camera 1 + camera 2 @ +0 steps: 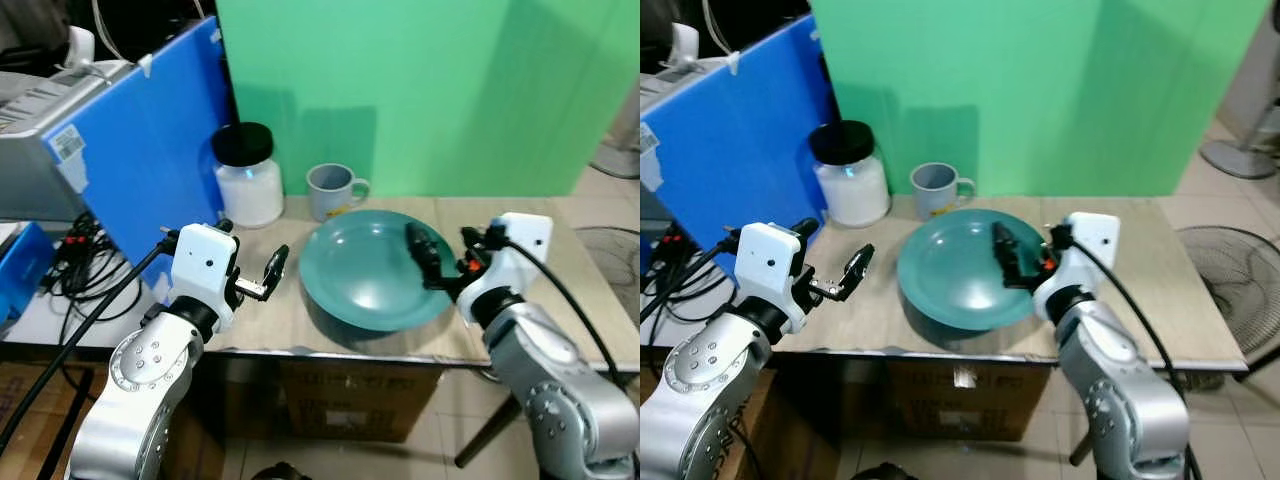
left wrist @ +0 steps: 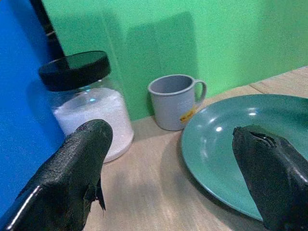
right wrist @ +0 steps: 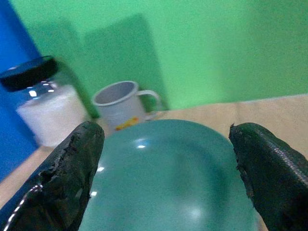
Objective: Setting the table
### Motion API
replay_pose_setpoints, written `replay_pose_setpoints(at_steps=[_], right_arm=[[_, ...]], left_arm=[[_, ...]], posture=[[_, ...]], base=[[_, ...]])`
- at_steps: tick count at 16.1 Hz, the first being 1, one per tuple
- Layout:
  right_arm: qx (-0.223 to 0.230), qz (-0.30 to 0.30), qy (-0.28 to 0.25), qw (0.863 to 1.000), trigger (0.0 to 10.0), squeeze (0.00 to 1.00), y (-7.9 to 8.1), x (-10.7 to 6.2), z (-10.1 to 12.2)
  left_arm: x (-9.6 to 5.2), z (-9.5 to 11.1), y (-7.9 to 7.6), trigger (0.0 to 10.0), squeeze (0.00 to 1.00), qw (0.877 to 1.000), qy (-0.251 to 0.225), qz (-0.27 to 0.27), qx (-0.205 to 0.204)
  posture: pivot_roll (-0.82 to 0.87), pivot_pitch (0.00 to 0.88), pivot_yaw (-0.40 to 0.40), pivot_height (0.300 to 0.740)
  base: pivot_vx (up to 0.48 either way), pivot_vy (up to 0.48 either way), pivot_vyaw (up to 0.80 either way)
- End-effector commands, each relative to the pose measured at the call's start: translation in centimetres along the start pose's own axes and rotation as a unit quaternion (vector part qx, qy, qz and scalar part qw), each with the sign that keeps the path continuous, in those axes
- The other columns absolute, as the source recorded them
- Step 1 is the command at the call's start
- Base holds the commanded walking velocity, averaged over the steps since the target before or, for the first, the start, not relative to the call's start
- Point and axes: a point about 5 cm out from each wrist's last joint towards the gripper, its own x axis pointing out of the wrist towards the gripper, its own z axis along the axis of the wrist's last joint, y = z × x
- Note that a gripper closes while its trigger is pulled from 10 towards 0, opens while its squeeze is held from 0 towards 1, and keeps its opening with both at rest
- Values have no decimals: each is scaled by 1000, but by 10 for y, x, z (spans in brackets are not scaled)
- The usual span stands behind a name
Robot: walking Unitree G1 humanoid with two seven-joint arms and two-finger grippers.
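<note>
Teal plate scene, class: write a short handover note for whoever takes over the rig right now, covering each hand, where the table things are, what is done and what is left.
Left hand: open, empty, hovering above the table just left of the teal plate.
Right hand: open, empty, over the plate's right side, fingers reaching above the dish.
Things: plate near the front edge of the wooden table; grey mug behind it by the green backdrop; white-filled jar with black lid left of the mug.
Done: plate, mug and jar are on the table.
Left: neither hand holds anything; any further placing or adjusting is still to do.
</note>
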Motion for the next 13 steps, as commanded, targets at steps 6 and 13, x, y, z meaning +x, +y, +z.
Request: replay_pose_setpoints(at_steps=[6,13], right_arm=[[-4,17,20,1000,10000,1000,2,11,4],[27,29,33,999,10000,1000,-13,40,15]], left_arm=[[16,3,10,10000,0,999,-11,49,-2],[28,-19,33,10000,0,998,42,32,-37]], posture=[[67,0,54,740],[56,0,46,740]], base=[[0,-240,0],[0,0,0]])
